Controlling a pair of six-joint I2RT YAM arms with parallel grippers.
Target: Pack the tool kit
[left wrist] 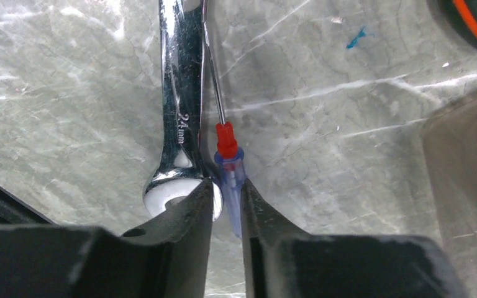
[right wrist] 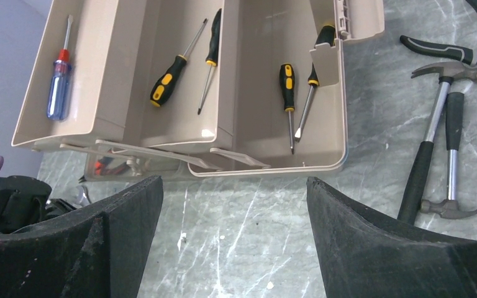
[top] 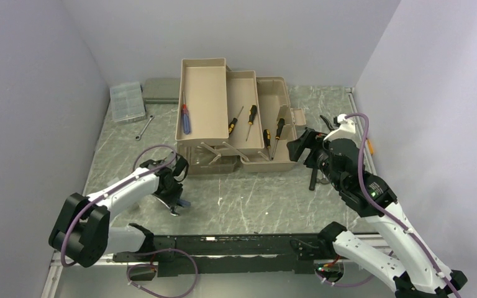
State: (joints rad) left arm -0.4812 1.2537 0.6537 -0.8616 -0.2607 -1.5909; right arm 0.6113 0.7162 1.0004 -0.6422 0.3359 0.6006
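Closing on the handle of the blue screwdriver [left wrist: 229, 169], the left end effector [left wrist: 227, 194] stands narrow, low on the desk [left wrist: 348, 155]. The shaft runs straight ahead from its fingers, just beside a wrench [left wrist: 180, 118]. Beyond, the toolbox [top: 267, 165] lies open, trays fanned out. The right end effector [right wrist: 235, 182] faces it, spread wide and empty.

Overhead, the left arm [top: 124, 189] stretches from the lower left of the frame, wrist bent down so the left gripper [top: 177, 203] points at the table, its fingers [left wrist: 192, 211] closing on a blue screwdriver [left wrist: 230, 180]. The right arm [top: 379, 198] climbs from the lower right to centre-right, holding the right gripper [top: 301, 149] roughly level with its jaws spread wide.
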